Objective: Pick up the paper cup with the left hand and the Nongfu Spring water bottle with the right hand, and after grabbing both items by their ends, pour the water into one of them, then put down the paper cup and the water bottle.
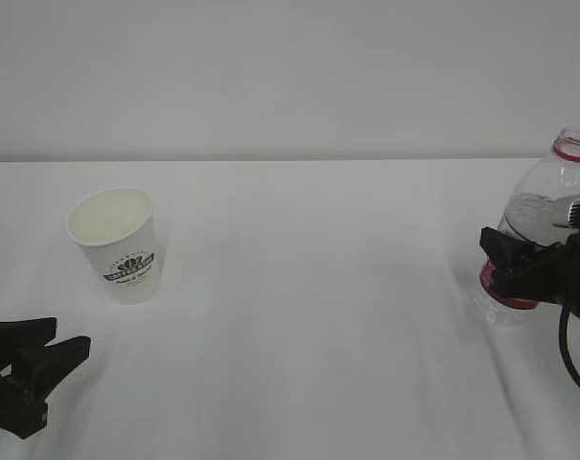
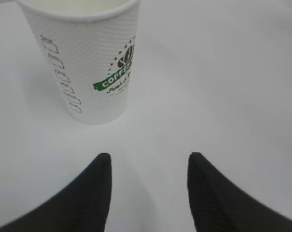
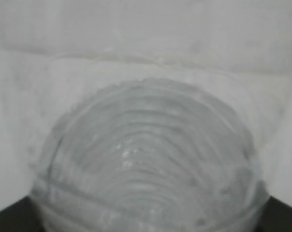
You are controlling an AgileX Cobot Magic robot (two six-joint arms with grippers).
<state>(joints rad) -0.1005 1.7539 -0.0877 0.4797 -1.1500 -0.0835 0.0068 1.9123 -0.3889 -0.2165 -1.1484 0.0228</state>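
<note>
The paper cup [image 1: 114, 244] stands upright on the white table, with its green logo facing the front. My left gripper [image 1: 35, 356] hovers low at the front left, short of the cup, open and empty. In the left wrist view the cup [image 2: 88, 63] sits ahead and left of the left gripper [image 2: 148, 162]. At the far right stands the Nongfu Spring water bottle [image 1: 548, 192], uncapped, with a red neck ring. My right gripper [image 1: 493, 261] straddles its red label. The ribbed bottle [image 3: 150, 164] fills the right wrist view and only dark finger edges [image 3: 6, 217] show. Whether they press on it is unclear.
The white table [image 1: 318, 316] runs back to a plain pale wall. A black cable [image 1: 569, 359] loops down from the right arm at the right edge.
</note>
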